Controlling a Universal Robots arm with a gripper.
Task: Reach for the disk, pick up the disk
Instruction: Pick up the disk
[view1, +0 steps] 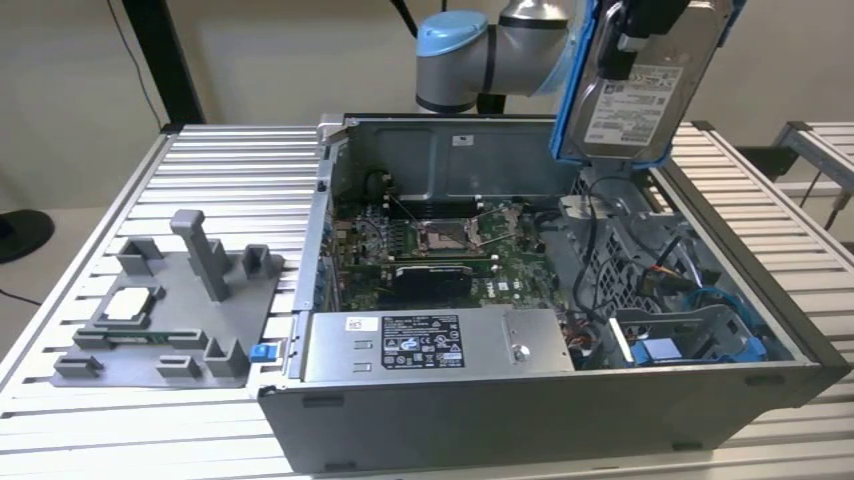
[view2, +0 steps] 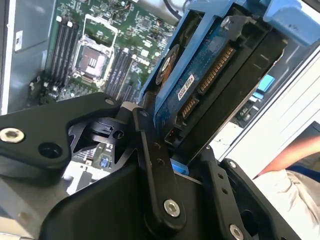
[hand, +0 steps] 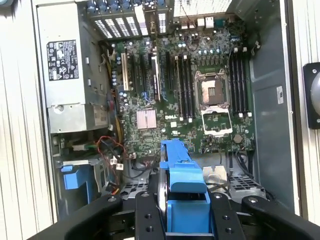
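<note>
Your claw (view2: 165, 145) is clamped on the disk (view1: 646, 85), fingers (view2: 157, 170) tight on its blue bracket (hand: 186, 197). In the exterior view the disk hangs upright, clear above the open computer case (view1: 747, 375), over its rear corner on that view's right. Motherboard (hand: 200, 100) lies below.

1. Even, soft indoor light across the exterior view; shadows stay faint.
2. In the second wrist view, near black linkage blurs at lower frame, right side washes out pale.
3. First wrist view's motherboard (hand: 200, 100) reads crisp.
</note>
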